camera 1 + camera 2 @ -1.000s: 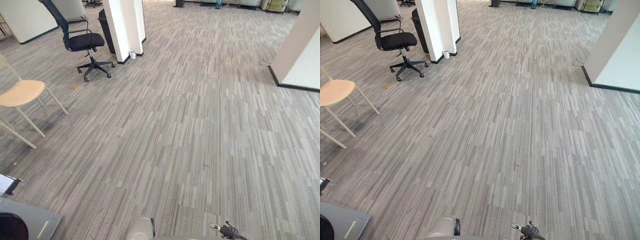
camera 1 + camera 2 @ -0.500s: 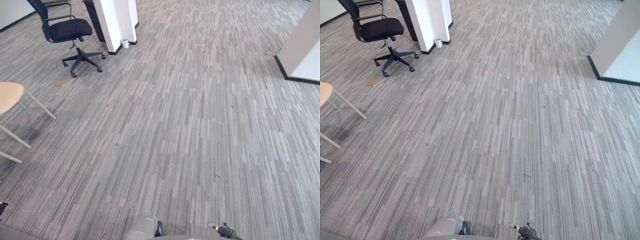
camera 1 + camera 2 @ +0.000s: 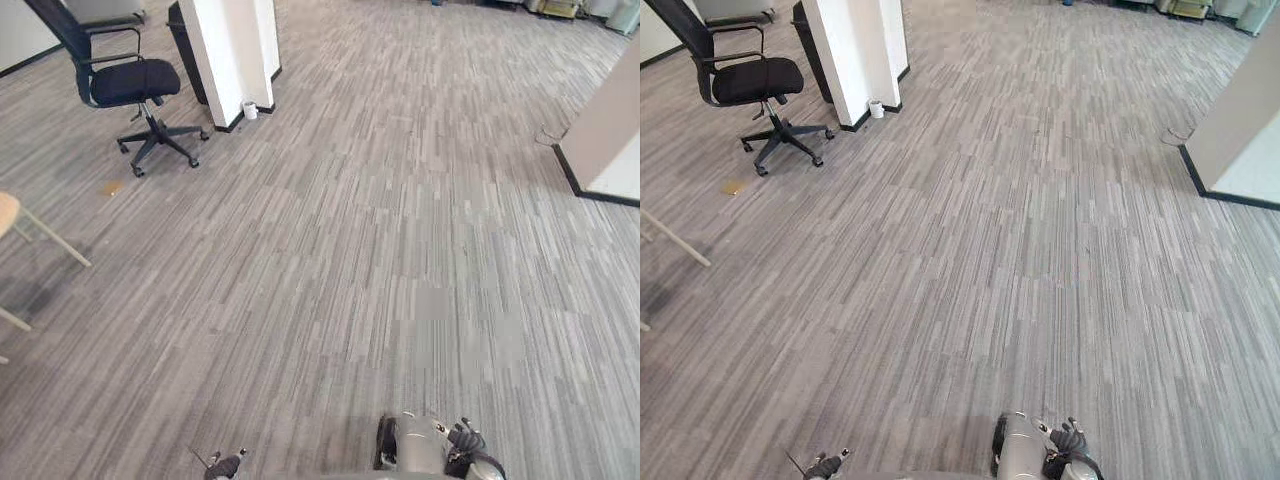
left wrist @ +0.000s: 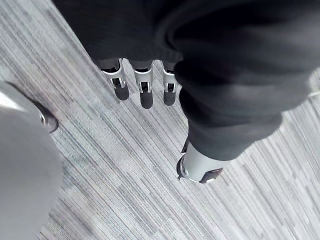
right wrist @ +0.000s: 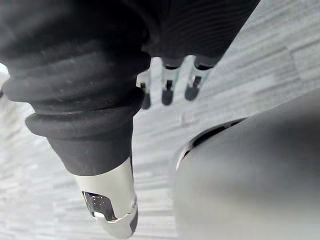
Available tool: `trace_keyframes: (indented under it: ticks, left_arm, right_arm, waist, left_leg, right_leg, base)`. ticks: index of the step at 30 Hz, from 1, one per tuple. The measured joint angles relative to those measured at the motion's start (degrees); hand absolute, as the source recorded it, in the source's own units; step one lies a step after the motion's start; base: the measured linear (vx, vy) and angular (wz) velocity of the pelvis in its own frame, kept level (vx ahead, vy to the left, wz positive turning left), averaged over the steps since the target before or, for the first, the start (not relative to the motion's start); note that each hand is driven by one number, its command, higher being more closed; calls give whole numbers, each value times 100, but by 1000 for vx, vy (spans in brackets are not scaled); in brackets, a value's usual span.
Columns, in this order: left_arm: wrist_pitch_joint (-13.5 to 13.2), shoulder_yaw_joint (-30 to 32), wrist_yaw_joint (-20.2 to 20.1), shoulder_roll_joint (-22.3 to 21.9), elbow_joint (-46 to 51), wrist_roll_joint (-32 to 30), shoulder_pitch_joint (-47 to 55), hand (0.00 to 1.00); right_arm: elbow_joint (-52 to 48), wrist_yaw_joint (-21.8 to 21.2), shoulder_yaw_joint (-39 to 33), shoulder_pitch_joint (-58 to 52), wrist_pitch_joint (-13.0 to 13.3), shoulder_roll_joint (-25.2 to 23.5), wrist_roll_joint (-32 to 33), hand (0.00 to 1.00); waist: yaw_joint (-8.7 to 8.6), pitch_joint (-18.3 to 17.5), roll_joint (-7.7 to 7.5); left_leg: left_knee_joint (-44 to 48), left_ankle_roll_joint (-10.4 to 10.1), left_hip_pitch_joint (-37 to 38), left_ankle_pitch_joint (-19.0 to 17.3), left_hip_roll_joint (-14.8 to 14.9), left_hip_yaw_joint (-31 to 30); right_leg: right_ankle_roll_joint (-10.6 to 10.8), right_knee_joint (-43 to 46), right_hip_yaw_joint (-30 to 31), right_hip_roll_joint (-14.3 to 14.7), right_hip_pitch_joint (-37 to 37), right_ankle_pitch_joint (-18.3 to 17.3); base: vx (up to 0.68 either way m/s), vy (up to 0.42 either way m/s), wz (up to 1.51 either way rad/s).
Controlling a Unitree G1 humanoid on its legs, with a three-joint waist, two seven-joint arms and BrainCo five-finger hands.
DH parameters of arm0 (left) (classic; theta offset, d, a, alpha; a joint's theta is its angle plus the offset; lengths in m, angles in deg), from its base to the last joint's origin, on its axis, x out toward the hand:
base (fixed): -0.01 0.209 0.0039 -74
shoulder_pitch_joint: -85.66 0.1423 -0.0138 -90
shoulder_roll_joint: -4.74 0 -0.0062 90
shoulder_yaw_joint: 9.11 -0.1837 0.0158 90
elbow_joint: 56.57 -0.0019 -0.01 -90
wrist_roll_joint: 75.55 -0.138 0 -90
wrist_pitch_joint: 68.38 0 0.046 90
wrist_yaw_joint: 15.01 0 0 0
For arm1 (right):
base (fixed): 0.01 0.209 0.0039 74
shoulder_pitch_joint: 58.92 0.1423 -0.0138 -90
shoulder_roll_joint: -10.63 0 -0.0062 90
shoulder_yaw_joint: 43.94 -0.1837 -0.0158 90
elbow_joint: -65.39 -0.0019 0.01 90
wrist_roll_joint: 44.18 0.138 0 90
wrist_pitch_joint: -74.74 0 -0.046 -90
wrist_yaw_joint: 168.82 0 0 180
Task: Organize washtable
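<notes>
My left hand [image 4: 145,92] hangs over grey striped carpet [image 4: 125,165]. Its fingers are straight, its thumb [image 4: 199,167] stands apart, and it holds nothing. My right hand [image 5: 167,87] also hangs over the carpet. Its fingers point down at a slant, its thumb [image 5: 107,202] is free, and it is empty too. Grey striped carpet floor [image 3: 380,250] stretches ahead in the eye views.
A black office chair [image 3: 125,85] stands at the far left beside a white pillar [image 3: 235,50], with a small white cup [image 3: 250,110] at the pillar's base. A pale wooden chair's leg [image 3: 50,240] juts in at the left edge. A white wall corner [image 3: 610,140] stands at the right.
The whole picture has shifted, so the camera has moved. The wooden chair has slid towards the left edge, and the grey unit at the lower left has left the picture.
</notes>
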Motion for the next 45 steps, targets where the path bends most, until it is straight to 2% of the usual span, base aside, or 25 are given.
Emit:
trace_keyframes:
  ticks: [2,3,4,6,7,8,10,11,12,14,16,17,18,19,20,23,26,28,30,32,33,45]
  left_arm:
    - [5,0,-9,-77,-13,-48,7,0]
    - [28,1,-10,-78,-14,-53,2,0]
    - [58,2,-11,-135,-14,-53,-4,0]
    - [92,-5,-13,-137,-17,-50,-25,0]
    - [91,-6,-8,-138,-10,-42,-10,0]
    - [89,-36,-11,-114,1,-42,-6,0]
    - [74,-126,-12,-105,61,-34,25,0]
    - [53,-144,-14,-105,145,-31,62,0]
    - [51,-149,-14,-105,151,-30,66,0]
    - [-18,-366,-19,-16,262,75,130,0]
    - [-53,-407,-20,49,305,111,132,0]
    - [-76,-474,-19,124,309,132,134,0]
    - [-80,-516,-14,149,310,139,139,0]
    - [-86,-619,-16,135,283,145,185,0]
    - [-83,-679,-12,323,213,160,219,0]
    - [-78,-691,0,460,161,185,223,0]
    - [-75,-677,-1,463,117,195,317,0]
    - [-77,-671,-6,448,-12,235,402,0]
    - [-67,-678,-7,478,-128,235,422,0]
    - [-63,-806,-11,500,-252,219,415,0]
    - [-71,-1674,-26,1009,-496,123,420,0]
    - [-71,-1679,-39,1022,-497,71,419,0]
  right_arm:
    - [-4,-19,-8,14,-33,18,-3,0]
    - [-10,-20,-61,50,-33,61,-7,0]
    - [-3,-16,-64,79,-49,115,-59,0]
    - [19,-3,-7,73,-73,157,-74,0]
    - [66,4,8,51,-76,157,-81,0]
    - [128,15,10,26,-72,153,-77,0]
    - [233,21,6,-27,-74,151,-65,0]
    - [291,23,9,-60,-76,146,-64,0]
    - [295,24,9,-62,-76,144,-64,0]
    - [400,43,119,-25,-55,131,-57,0]
    - [449,75,138,-32,-56,104,-55,0]
    - [460,105,143,-5,-58,87,-36,0]
    - [470,111,160,-11,-53,91,-38,0]
    - [508,113,229,-30,-43,152,-40,0]
    - [612,115,387,18,-56,93,-46,0]
    - [629,87,495,25,-52,-15,-65,0]
    - [632,90,456,25,-41,-27,-87,0]
    - [745,86,428,25,-35,0,-124,0]
    - [849,82,428,22,-32,17,-193,0]
    - [847,75,362,25,-29,65,-165,0]
    - [1290,67,506,240,-79,143,-49,0]
    - [1289,60,640,240,-74,146,-50,0]
  waist:
    - [11,-102,116]
    - [5,-177,192]
    - [2,-216,307]
    - [-25,-206,378]
    - [-41,-183,345]
    - [-21,-167,318]
    - [-26,-152,289]
    - [-24,-161,258]
    - [-24,-162,255]
    - [-9,-162,153]
    - [3,-121,62]
    - [2,-82,-2]
    - [5,-69,-12]
    - [31,-62,73]
    - [50,-63,-105]
    - [67,-86,-326]
    - [52,-74,-316]
    - [49,-89,-279]
    - [30,-193,-315]
    - [-43,-219,-211]
    - [-143,-144,-676]
    - [-140,-147,-698]
  left_leg:
    - [470,-114,-249,79,233,-302]
    - [793,-360,-429,252,336,-527]
    - [1167,-422,-664,550,379,-738]
    - [1909,-586,-983,1405,333,-938]
    - [2494,-691,-1216,2237,259,-970]
    - [2936,-757,-1373,2286,297,-949]
    - [3502,-816,-1625,1994,365,-608]
    - [3659,-777,-1773,1834,445,-333]
    - [3666,-769,-1789,1819,452,-307]
    - [3246,-782,-2421,1463,608,172]
    - [2577,-849,-2771,1259,556,303]
    - [1937,-860,-2922,1269,462,368]
    - [1522,-857,-2964,1332,384,366]
    - [804,-793,-3000,1854,245,272]
    - [822,-733,-2911,1842,30,353]
    - [791,-689,-2978,1860,-169,311]
    - [757,-684,-2850,1862,-187,345]
    - [367,-628,-2570,1949,-121,445]
    - [-346,-665,-2323,2328,-107,502]
    - [-1432,-671,-1967,2846,-122,489]
    - [-2008,-620,-1763,3238,-387,226]
    - [-2008,-610,-1761,3220,-387,264]
  right_leg:
    - [-111,482,-187,45,-75,-373]
    - [-243,690,-319,110,-103,-536]
    - [-358,754,-434,167,-60,-663]
    - [-476,510,-546,265,296,-784]
    - [-515,137,-558,358,675,-806]
    - [-516,-184,-549,429,1006,-806]
    - [-531,-717,-541,523,1654,-797]
    - [-531,-935,-512,533,1995,-797]
    - [-531,-953,-507,533,2019,-797]
    - [-521,-1305,-362,470,2390,-794]
    - [-480,-1350,-299,335,2486,-781]
    - [-379,-1376,-289,218,2604,-762]
    - [-300,-1380,-284,165,2664,-769]
    - [-24,-1363,-225,174,2734,-885]
    - [130,-1418,-4,-44,2752,-994]
    - [14,-1805,283,-75,2840,-857]
    - [84,-1922,328,-63,2984,-682]
    - [225,-2143,397,-5,3101,-496]
    - [246,-2454,467,26,3084,-259]
    - [263,-2761,456,23,3065,-114]
    - [297,-3238,323,-75,3386,-300]
    - [292,-3262,347,-79,3386,-303]
  base:
    - [513,-318,42]
    - [535,-308,33]
    - [645,-379,32]
    - [527,-317,15]
    - [488,-256,2]
    - [470,-223,-1]
    - [403,-181,-3]
    - [340,-144,-7]
    - [262,-83,-16]
    - [220,6,-29]
    - [226,134,-18]
    - [249,245,-1]
    - [236,303,2]
    - [225,305,-3]
    - [140,202,4]
    - [115,144,18]
    - [75,93,-3]
    - [5,-8,-34]
    - [-25,-37,-31]
    - [-43,-23,-16]
    - [-23,-7,-6]
    - [0,0,0]
